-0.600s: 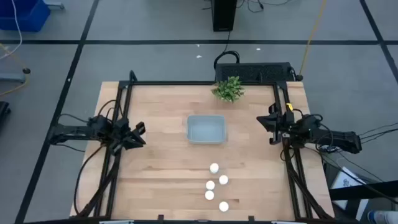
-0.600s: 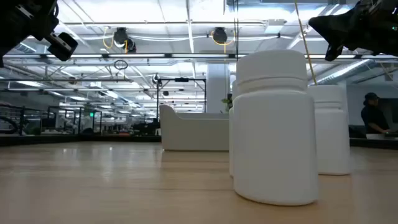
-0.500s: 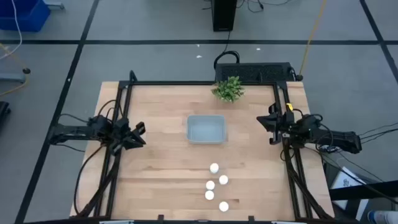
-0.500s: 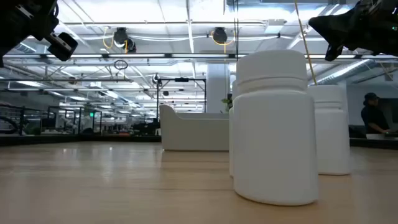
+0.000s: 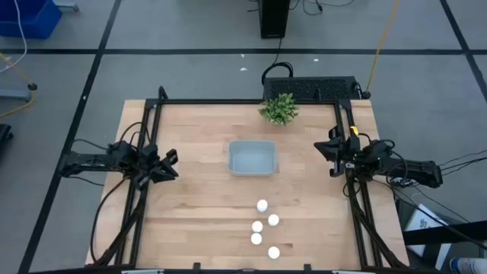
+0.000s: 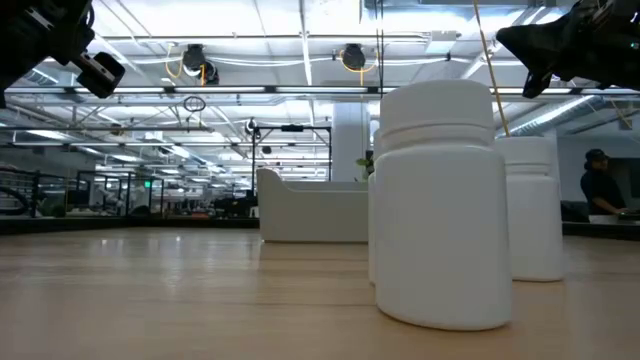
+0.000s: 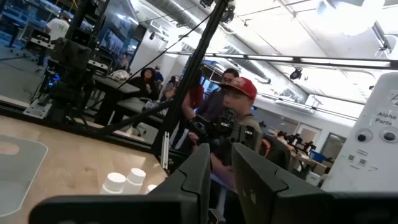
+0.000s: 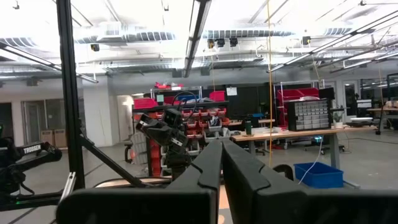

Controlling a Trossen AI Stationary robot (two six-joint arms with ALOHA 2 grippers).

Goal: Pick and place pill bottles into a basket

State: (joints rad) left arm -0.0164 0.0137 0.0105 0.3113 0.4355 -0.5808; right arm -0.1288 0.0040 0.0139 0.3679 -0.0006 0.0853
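Note:
Several small white pill bottles [image 5: 262,205] stand upright on their bases on the wooden table, in a loose cluster near its front edge. Two of them loom close in the low view [image 6: 440,205]. The pale grey-blue basket [image 5: 252,157] sits at the table's middle, apart from the bottles. My left gripper [image 5: 171,160] hovers slightly open at the table's left side. My right gripper [image 5: 323,150] hovers shut at the table's right side. Both are empty and far from the bottles.
A small green plant [image 5: 279,109] stands at the table's far edge behind the basket. Black frame rails [image 5: 144,183] run along both sides of the table. People show in the room beyond in the left wrist view [image 7: 239,93].

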